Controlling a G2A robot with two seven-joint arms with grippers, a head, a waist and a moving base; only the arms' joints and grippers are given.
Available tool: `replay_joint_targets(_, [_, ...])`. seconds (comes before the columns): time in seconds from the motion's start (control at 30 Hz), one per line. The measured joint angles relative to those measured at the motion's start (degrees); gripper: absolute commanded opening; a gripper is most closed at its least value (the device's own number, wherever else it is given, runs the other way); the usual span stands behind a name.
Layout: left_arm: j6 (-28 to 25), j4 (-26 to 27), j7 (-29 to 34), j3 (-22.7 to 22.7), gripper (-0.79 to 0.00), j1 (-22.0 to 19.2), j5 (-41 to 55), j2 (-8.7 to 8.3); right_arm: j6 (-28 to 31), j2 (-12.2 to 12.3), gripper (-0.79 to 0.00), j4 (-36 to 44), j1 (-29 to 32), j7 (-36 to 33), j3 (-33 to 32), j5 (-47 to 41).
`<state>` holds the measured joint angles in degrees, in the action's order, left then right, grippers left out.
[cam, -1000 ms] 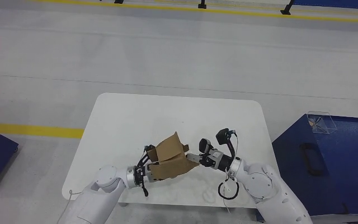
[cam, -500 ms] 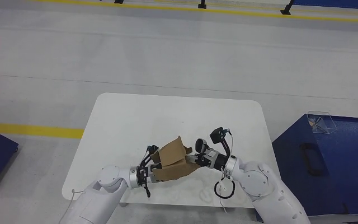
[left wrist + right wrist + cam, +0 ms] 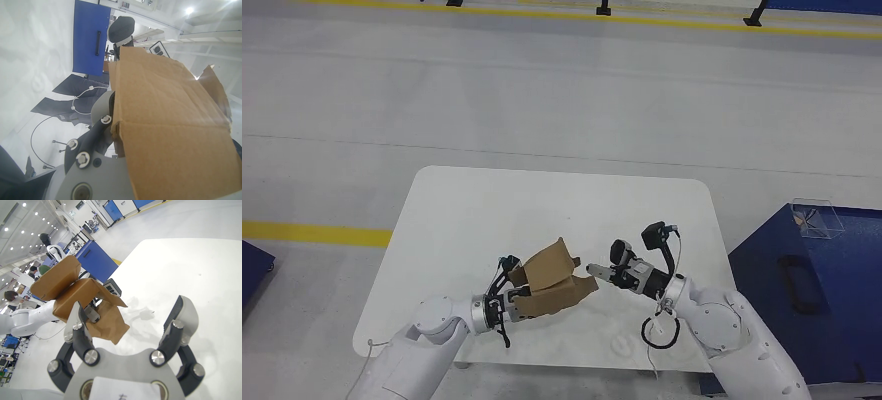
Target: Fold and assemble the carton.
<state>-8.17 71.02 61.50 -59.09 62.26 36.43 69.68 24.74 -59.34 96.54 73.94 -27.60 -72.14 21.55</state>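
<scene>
One carton [image 3: 552, 280] — clamped in left gripper [image 3: 510, 297], right gripper [image 3: 128, 306] spread wide, empty, one table [image 3: 542, 200].

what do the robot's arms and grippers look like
The left arm and right arm have glossy white rounded shells. The right gripper has a silver-grey base plate, black link bars with round silver pins, and grey fingers with black ribbed pads. White and black cables loop at the right wrist.

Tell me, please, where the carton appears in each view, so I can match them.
Top view: the carton is near the table's front edge, between left gripper and right gripper.
Left wrist view: the carton is close up, clamped in the left gripper.
Right wrist view: the carton lies beyond the open right gripper.
Shared landmark: the left gripper on the carton.
</scene>
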Motion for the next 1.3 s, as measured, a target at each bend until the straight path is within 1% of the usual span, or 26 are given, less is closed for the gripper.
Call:
replay_joint_targets(0.1, [-0.14,0.18,-0.72,-0.89,-0.785,0.58,0.86,-0.12,0.3,0.41,0.0,1.22,1.87,-1.99,-1.69,-0.3])
replay_joint_targets(0.23, [-0.28,0.67,-1.25,-1.36,-0.785,1.22,1.13,-0.18,-0.3,0.44,0.0,1.8,2.51,-3.88,-0.85,0.87])
replay_joint_targets(0.47, [-0.36,1.54,-1.77,-0.49,-0.785,1.59,-0.08,-0.01,-1.79,-0.81,0.0,-0.42,-1.32,-3.24,5.26,2.24])
replay_joint_targets(0.57, [-0.22,1.59,-1.8,-0.3,-0.785,1.56,-0.31,0.05,-2.06,-1.23,0.0,-1.26,-2.72,-2.75,6.83,2.47])
replay_joint_targets(0.9, [-0.08,1.35,-1.43,-0.09,-0.785,1.47,-0.51,0.16,-1.78,-1.71,0.0,-2.32,-4.26,-3.13,8.1,1.96])
replay_joint_targets(1.0, [-0.1,1.2,-1.36,-0.02,-0.785,1.37,-0.5,0.21,-1.7,-1.71,0.0,-2.7,-4.35,-2.66,7.54,1.78])
replay_joint_targets(1.13, [0.72,1.12,-0.83,0.24,-0.785,1.16,-0.96,0.21,-1.07,-1.36,0.0,-3.22,-3.92,-2.58,5.2,0.93])
replay_joint_targets(1.3, [0.69,1.21,-0.95,0.24,-0.785,1.22,-0.96,0.21,-2.33,-0.91,0.0,-3.85,-3.34,-1.52,1.99,2.3])
